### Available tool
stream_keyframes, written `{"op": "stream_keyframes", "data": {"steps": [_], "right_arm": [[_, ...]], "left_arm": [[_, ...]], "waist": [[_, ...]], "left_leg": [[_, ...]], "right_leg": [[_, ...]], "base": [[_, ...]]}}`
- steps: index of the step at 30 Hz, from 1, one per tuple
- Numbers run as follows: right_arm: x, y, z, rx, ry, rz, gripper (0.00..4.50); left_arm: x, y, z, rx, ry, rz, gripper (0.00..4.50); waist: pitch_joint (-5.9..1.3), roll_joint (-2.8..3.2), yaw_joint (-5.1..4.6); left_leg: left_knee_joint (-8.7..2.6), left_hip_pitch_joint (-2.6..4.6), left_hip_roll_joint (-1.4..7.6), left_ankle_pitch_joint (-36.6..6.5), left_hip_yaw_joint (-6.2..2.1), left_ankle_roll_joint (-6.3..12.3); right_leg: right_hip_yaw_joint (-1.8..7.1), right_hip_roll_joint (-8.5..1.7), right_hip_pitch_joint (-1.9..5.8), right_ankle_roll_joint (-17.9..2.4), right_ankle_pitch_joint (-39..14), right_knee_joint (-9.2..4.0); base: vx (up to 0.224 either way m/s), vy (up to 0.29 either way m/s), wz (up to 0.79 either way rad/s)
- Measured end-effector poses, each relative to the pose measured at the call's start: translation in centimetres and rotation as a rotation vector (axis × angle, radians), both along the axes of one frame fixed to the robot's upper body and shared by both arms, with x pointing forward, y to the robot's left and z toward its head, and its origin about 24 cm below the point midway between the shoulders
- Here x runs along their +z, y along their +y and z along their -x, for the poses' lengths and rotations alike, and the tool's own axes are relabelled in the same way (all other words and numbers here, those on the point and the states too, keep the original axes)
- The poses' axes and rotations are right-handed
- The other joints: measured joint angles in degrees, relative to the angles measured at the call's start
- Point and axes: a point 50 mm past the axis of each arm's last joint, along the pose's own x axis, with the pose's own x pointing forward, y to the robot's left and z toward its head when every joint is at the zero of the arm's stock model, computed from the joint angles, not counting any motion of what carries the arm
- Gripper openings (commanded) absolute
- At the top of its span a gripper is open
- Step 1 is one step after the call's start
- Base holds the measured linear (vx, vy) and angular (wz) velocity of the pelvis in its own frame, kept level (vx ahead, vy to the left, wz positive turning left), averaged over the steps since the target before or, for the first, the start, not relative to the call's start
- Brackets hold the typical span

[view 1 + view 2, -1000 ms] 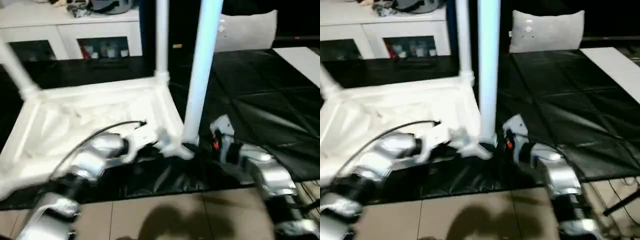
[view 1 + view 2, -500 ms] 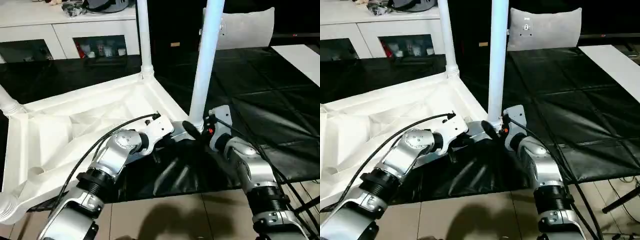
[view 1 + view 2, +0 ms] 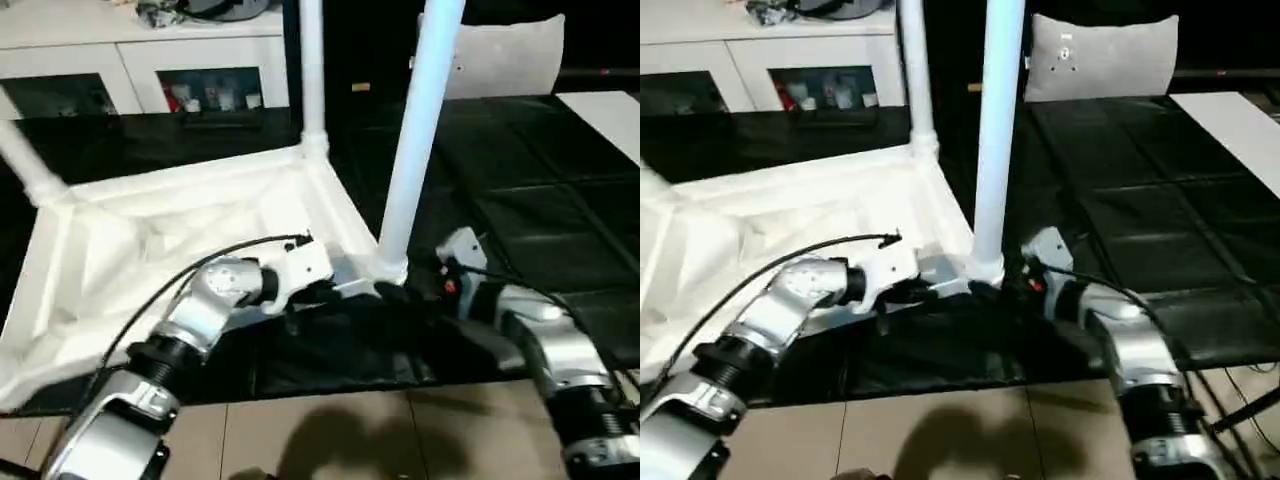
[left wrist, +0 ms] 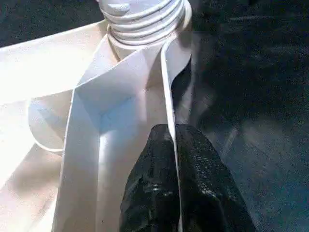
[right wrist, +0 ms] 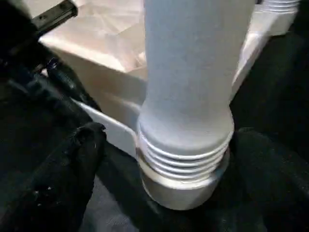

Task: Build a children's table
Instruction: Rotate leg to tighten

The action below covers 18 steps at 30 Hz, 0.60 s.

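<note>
**Left pincer clamped on the rim, right pincer spread at the leg's base**

I have the left pincer (image 4: 171,145) closed tight on a thin upright rim wall of the table top (image 3: 180,225), one black finger on each side of that wall. The top lies underside up on the black floor mat (image 3: 560,200), ribs showing. Just beyond the left pincer along the rim sits the corner socket (image 4: 145,29), with the threaded end of a leg in it.

My right pincer (image 5: 159,159) stands wide apart around the base of that same near leg (image 3: 415,140). One black finger (image 5: 72,164) sits off to one side of the leg's ribbed collar (image 5: 183,159), not touching it; I see a dark shape on the other side. The leg stands upright in its socket between my two pincers.

Farther out, a second leg (image 3: 312,70) rises from the far corner and a third (image 3: 30,165) slants up at the far left corner. Behind them stand a white cabinet (image 3: 150,60) and a grey cushion (image 3: 510,55).
</note>
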Motion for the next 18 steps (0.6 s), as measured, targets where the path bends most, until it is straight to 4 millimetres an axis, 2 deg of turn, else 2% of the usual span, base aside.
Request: {"op": "stream_keyframes", "data": {"steps": [6,12,18], "right_arm": [[0.9,-1.2,0.6,0.178,0.032,0.073,4.47],[1.0,-0.2,1.3,0.356,0.064,0.101,4.47],[1.2,0.3,1.3,0.419,0.073,0.096,4.3]], "left_arm": [[0.2,1.4,0.7,-0.136,0.034,-0.038,0.0],[0.4,1.6,1.3,-0.256,0.068,-0.059,0.0],[0.5,1.8,1.6,-0.296,0.083,-0.074,0.0]], "waist": [[0.02,-0.03,0.52],[0.03,-0.03,1.88],[0.03,-0.04,1.94]], "left_leg": [[0.0,-0.01,0.02,-0.01,0.0,0.01],[0.05,0.01,0.03,-0.01,0.01,0.01],[0.04,0.01,0.03,-0.01,0.01,0.01]], "right_leg": [[-0.03,0.0,0.0,-0.01,0.0,0.01],[-0.01,0.0,0.03,-0.01,0.0,0.02],[-0.01,0.0,0.03,-0.01,0.0,0.03]], "base": [[0.0,0.0,0.0],[0.0,0.0,0.0],[0.0,0.0,0.0]]}}
